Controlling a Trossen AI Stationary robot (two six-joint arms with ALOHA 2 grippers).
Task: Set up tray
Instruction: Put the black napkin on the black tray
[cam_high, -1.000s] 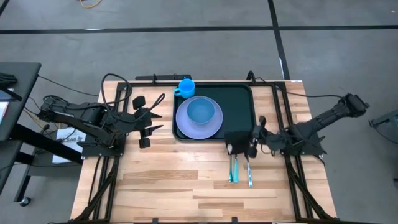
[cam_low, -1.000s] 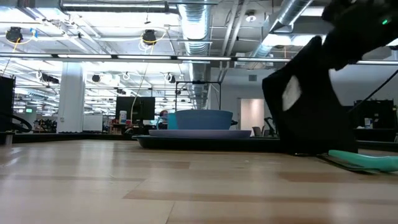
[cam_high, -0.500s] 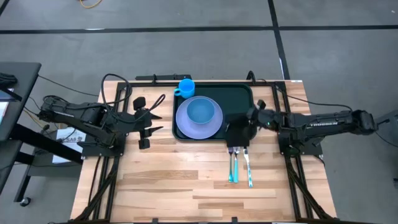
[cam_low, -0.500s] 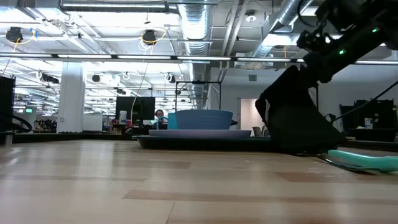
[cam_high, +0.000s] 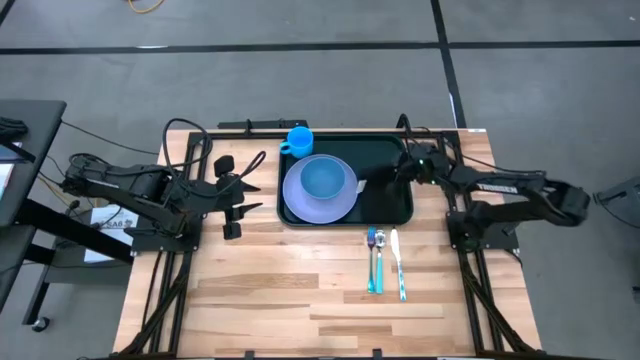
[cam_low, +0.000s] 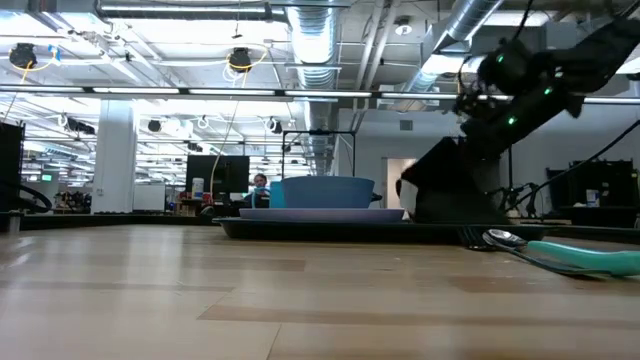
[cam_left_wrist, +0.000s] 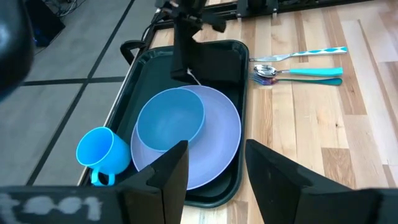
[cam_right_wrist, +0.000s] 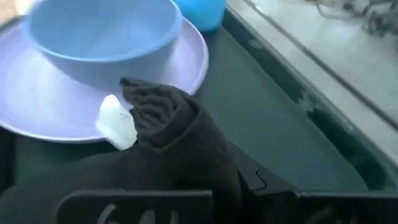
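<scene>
Right end effector (cam_high: 398, 172), pinching what appears to be a dark cloth (cam_right_wrist: 180, 134) over the tray (cam_high: 390, 205) on the counter (cam_high: 300, 290); risk: cloth drags against the plate (cam_high: 318, 190), shifting it.

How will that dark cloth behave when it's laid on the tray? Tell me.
Probably floppy: the cloth hangs in folds from the shut right gripper above the tray. Likely light, since a pinch at one spot carries it. It should not roll, but may land crumpled. The left gripper waits open at the table's left.
</scene>
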